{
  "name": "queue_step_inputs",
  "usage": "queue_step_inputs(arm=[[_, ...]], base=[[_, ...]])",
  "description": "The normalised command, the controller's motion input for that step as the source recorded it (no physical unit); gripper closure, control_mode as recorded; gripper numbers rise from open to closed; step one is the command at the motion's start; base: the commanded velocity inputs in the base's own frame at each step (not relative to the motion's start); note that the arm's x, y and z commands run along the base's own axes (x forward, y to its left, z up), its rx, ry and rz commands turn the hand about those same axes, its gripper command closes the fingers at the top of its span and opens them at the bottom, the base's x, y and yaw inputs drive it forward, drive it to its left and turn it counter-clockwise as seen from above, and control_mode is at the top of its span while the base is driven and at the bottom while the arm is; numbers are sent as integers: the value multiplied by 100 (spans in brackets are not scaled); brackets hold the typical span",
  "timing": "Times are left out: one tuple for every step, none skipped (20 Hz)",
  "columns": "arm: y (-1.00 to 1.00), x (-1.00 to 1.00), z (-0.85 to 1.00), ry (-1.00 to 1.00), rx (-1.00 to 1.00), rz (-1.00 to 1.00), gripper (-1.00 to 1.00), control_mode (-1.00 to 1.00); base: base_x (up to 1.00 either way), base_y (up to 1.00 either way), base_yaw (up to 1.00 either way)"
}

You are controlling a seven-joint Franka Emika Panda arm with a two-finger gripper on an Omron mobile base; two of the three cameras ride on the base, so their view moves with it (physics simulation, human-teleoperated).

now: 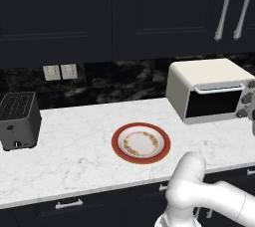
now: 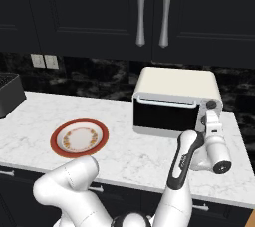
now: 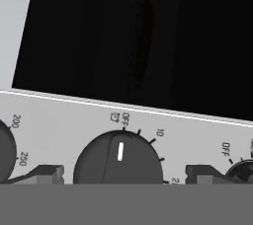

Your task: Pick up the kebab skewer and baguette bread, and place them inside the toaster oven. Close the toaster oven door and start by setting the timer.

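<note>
A dark slot toaster (image 1: 19,120) sits at the counter's (image 1: 74,161) left end, well apart from the red-rimmed plate (image 1: 141,142), which holds no food. Farther right stands the toaster oven (image 2: 174,102), its door (image 2: 165,114) shut. The gripper (image 3: 123,172) sits at the knob panel, fingers (image 3: 43,173) spread either side of a timer knob (image 3: 118,162) pointing near OFF. The oven's inside is too dark to read.

base views flank counter (image 1: 74,156), hand view close — perhaps knobs
</note>
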Motion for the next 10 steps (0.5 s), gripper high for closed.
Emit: queue_step_inputs(arm=[[-35,-11,0,-11,0,0,-100,-100],[-34,-1,0,-11,0,0,-100,-100],[-35,0,0,-8,0,0,-100,-100],[-16,2,0,-6,0,0,-100,-100],[-2,3,0,-5,0,0,-100,-100],[0,0,0,-3,0,0,-100,-100],[0,0,0,-3,0,0,-100,-100],[0,0,0,-2,0,0,-100,-100],[0,0,0,-1,2,0,-100,-100],[0,0,0,0,3,0,-100,-100]], base=[[0,0,0],[0,0,0],[0,0,0],[0,0,0],[0,0,0],[0,0,0],[0,0,0],[0,0,0],[0,0,0],[0,0,0]])
